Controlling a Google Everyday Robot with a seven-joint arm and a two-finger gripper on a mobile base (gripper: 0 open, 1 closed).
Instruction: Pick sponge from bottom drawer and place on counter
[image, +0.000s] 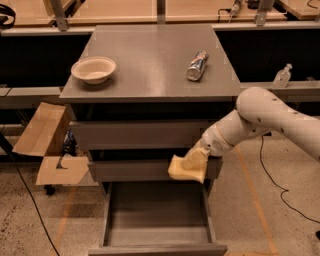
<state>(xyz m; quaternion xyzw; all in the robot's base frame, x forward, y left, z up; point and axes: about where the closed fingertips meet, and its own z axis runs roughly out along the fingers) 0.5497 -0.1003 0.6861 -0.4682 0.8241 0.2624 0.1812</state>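
Your hand (199, 157) is clamped on the sponge (182, 170), holding it in the air just before the middle drawer's front (130, 170) (toward its right end), above the pulled-out bottom drawer (157, 215). Up on the bench (150, 65) you have a bowl (93, 68) and a can (197, 65) lying on its side, well apart.

White two-finger hand (194, 161), clamped on the wavy pale yellow foam sponge (179, 171), hanging just in front of the middle grey drawer front (125, 170), above the open shallow grey bottom drawer (157, 215). Up on the flat grey metal table (150, 45): round cream bowl (93, 68) far left, silver can (197, 65) lying right, wide free stretch between.
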